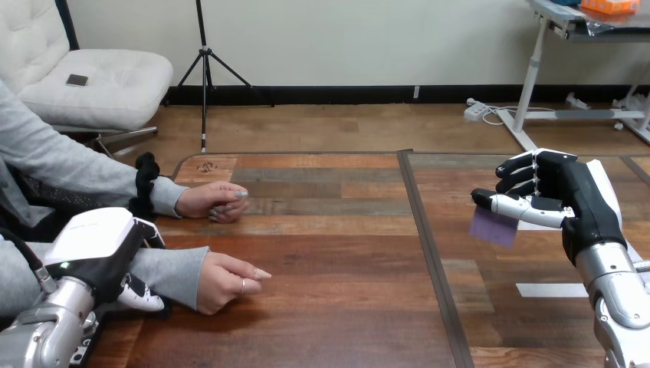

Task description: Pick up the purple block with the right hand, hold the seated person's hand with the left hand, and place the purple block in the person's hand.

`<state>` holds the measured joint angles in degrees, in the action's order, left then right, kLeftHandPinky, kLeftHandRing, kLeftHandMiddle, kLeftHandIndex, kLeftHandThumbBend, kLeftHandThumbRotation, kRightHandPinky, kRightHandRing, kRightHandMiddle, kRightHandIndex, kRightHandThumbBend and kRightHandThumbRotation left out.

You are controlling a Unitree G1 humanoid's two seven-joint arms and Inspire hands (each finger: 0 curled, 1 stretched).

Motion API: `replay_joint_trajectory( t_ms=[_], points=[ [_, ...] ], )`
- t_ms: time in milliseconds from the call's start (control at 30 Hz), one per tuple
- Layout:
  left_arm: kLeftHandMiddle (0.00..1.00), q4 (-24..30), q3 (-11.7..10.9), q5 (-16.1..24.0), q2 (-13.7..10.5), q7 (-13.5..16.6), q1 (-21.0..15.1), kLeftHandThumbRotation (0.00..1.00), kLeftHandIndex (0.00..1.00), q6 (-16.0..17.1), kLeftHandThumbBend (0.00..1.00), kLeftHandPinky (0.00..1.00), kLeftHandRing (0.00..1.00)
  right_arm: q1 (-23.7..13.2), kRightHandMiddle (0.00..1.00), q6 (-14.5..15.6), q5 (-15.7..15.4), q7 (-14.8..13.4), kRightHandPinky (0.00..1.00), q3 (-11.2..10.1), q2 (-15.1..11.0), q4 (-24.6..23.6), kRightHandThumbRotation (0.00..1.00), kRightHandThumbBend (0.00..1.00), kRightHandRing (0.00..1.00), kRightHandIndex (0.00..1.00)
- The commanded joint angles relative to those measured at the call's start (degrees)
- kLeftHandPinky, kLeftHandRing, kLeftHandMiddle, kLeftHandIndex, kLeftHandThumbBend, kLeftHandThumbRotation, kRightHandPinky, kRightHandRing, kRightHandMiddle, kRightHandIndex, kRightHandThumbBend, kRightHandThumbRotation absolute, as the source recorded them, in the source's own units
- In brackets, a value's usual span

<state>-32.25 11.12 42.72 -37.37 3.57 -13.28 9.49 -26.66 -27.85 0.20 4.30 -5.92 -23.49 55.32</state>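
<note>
The purple block (493, 227) hangs a little above the table at the right, pinched between the thumb and curled fingers of my right hand (563, 195). At the lower left, my left hand (100, 249) lies over the grey-sleeved forearm of the person's near arm, with its thumb at the sleeve's near side. That arm ends in the person's near hand (226, 280), loosely closed and resting on the wood. The person's far hand (215, 201) rests loosely curled on the table further back. The block is well apart from both of the person's hands.
The wooden table (337, 253) has a dark seam (429, 253) running front to back between its two tops. A white strip (552, 290) lies on the right top near my right forearm, and a white sheet (609, 184) shows behind my right hand.
</note>
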Motion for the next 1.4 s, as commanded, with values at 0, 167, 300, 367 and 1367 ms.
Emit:
replay_joint_trajectory(
  t_ms=[0, 167, 300, 367, 1367],
  points=[
    [0.45, -0.7, 0.7, -1.3, 0.7, -1.2, -2.7, 0.0, 0.44, -1.1, 0.81, 0.29, 0.37, -3.0, 0.43, -0.7, 0.3, -0.8, 0.35, -1.2, 0.1, -2.7, 0.0, 0.86, 0.38, 0.44],
    [0.4, -0.2, 0.6, -2.9, 0.7, -2.8, -2.7, 0.0, 0.42, -0.9, 0.78, 0.23, 0.3, -3.2, 0.43, -1.3, 0.9, -0.3, 0.35, -1.5, 0.3, -2.1, 0.0, 0.86, 0.38, 0.44],
    [0.37, 0.6, 0.3, -3.9, 0.6, -3.3, -2.4, 0.0, 0.41, -0.5, 0.76, 0.19, 0.27, -3.3, 0.43, -1.5, 1.0, -0.3, 0.35, -1.6, 0.3, -1.9, 0.0, 0.86, 0.38, 0.44],
    [0.35, 0.8, 0.1, -4.5, 0.5, -3.7, -2.3, 0.0, 0.41, 0.0, 0.76, 0.18, 0.25, -3.3, 0.43, -1.4, 0.9, -0.3, 0.36, -1.6, 0.3, -1.7, 0.0, 0.86, 0.39, 0.44],
    [0.35, 4.9, -0.6, -8.3, -0.4, -6.3, -0.6, 0.0, 0.38, 2.7, 0.69, 0.19, 0.26, -3.0, 0.43, -1.2, 0.1, -1.0, 0.36, -1.6, 0.7, -1.9, 0.0, 0.86, 0.39, 0.44]
  ],
)
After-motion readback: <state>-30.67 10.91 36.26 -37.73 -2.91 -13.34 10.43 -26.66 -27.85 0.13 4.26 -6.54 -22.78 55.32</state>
